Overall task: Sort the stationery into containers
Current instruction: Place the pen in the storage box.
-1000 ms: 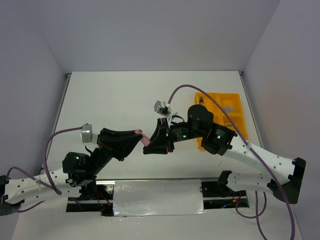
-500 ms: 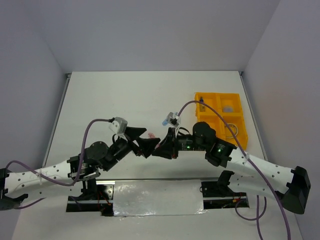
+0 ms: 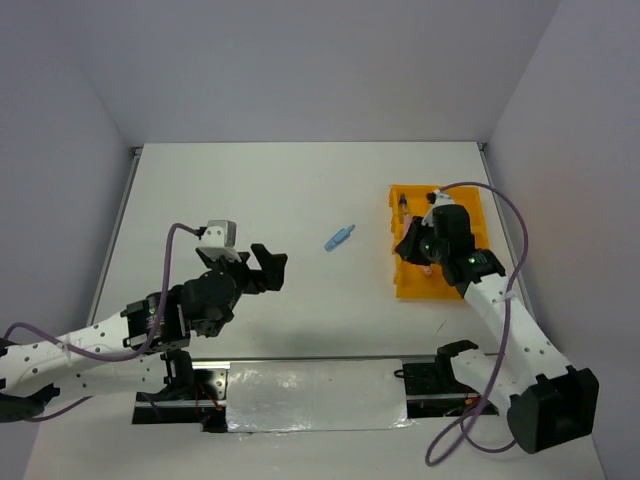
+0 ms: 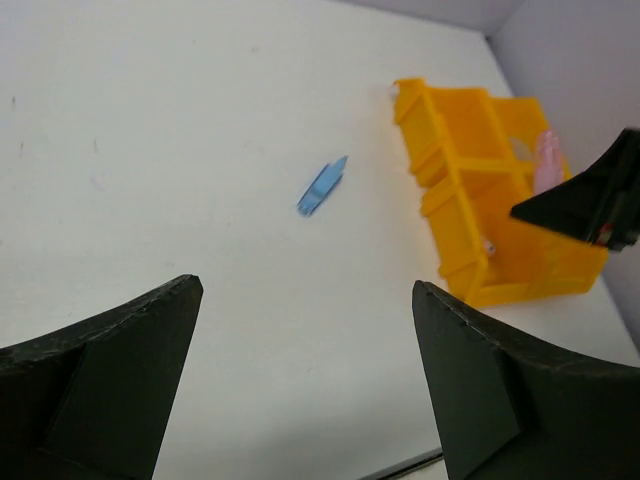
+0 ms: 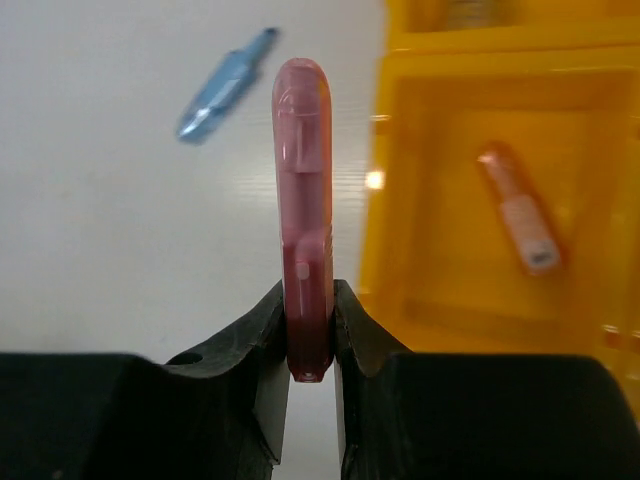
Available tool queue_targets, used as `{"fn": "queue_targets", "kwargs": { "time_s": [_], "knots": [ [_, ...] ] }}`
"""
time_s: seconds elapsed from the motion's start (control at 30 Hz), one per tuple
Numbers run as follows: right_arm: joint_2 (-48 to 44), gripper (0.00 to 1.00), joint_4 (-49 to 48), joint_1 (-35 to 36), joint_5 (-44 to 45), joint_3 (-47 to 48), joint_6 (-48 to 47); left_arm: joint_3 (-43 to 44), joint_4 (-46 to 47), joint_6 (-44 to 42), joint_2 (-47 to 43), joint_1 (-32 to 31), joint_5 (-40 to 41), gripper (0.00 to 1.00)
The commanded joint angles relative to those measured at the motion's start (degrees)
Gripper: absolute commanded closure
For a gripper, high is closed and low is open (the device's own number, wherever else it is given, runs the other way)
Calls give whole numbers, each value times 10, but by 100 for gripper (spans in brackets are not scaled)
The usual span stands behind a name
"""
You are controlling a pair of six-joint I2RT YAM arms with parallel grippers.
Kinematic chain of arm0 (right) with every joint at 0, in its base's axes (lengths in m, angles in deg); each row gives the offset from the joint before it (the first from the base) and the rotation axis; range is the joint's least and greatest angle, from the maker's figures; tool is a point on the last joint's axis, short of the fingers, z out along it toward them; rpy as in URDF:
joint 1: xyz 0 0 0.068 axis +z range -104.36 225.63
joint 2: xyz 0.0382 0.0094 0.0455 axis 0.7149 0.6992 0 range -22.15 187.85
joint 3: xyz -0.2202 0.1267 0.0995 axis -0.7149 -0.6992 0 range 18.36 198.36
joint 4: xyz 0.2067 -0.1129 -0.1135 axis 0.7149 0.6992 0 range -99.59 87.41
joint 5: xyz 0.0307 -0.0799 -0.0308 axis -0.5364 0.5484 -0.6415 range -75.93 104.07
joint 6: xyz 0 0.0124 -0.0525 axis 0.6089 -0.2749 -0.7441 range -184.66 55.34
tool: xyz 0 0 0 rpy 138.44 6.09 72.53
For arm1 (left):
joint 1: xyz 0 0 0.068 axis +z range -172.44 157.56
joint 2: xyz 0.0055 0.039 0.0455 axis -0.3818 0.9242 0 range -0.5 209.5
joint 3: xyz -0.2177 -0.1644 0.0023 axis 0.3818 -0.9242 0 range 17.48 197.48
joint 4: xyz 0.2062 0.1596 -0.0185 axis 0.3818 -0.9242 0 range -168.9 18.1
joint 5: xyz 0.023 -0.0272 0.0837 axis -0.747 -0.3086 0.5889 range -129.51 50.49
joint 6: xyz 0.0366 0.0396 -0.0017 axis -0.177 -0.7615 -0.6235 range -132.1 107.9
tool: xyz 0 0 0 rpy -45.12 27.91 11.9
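My right gripper (image 5: 310, 325) is shut on a pink clip-like piece (image 5: 303, 180), held upright just left of the yellow-orange tray (image 5: 470, 310). An orange clip (image 5: 518, 210) lies in the compartment beside it. In the top view the right gripper (image 3: 415, 247) hangs over the left side of the tray (image 3: 405, 288). A blue clip (image 3: 339, 238) lies on the table between the arms; it also shows in the wrist views as the blue clip (image 4: 321, 187) and the blue clip (image 5: 225, 85). My left gripper (image 3: 270, 265) stands open and holds nothing, well short of the blue clip.
Grey walls close the white table on three sides. A silver-taped strip (image 3: 315, 395) runs along the near edge between the arm bases. A small item (image 3: 402, 204) lies in the tray's far left compartment. The right arm's cable (image 3: 505, 225) loops over the tray.
The grippers met mid-table around the pink piece. The left gripper has opened and pulled back left. The right gripper has carried the pink piece right to the tray, uncovering the blue clip.
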Motion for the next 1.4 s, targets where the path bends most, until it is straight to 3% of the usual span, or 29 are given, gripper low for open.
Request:
{"fn": "queue_targets", "kwargs": {
  "time_s": [0.0, 0.3, 0.43, 0.6, 0.83, 0.9, 1.03, 1.2, 1.37],
  "knots": [
    [42, 96, 71, -72, 70, 29, -44, -23, -43, 25, -28, 10, -23, 1],
    [138, 95, 71, -101, 83, 59, -54, -61, -89, 13, -31, 31, -31, 1],
    [171, 91, 64, -103, 83, 65, -55, -56, -87, -1, 4, 66, -73, 1],
    [183, 75, 64, -103, 77, 65, -55, -40, -83, -14, 51, 79, -103, 1],
    [178, 41, 71, -102, 76, 63, -48, -31, -66, -31, 96, 133, -176, 1],
    [175, 37, 74, -103, 76, 65, -47, -29, -62, -36, 108, 146, -187, 1],
    [132, 36, 75, -101, 21, 68, -47, -36, -35, -54, 122, 166, -221, 1],
    [11, 33, 94, -75, -46, 96, -34, -27, 38, -102, 191, 192, -284, 1],
    [-87, 32, 92, -50, -130, 105, -31, -1, 134, -222, 277, 196, -370, 6]
  ]
}}
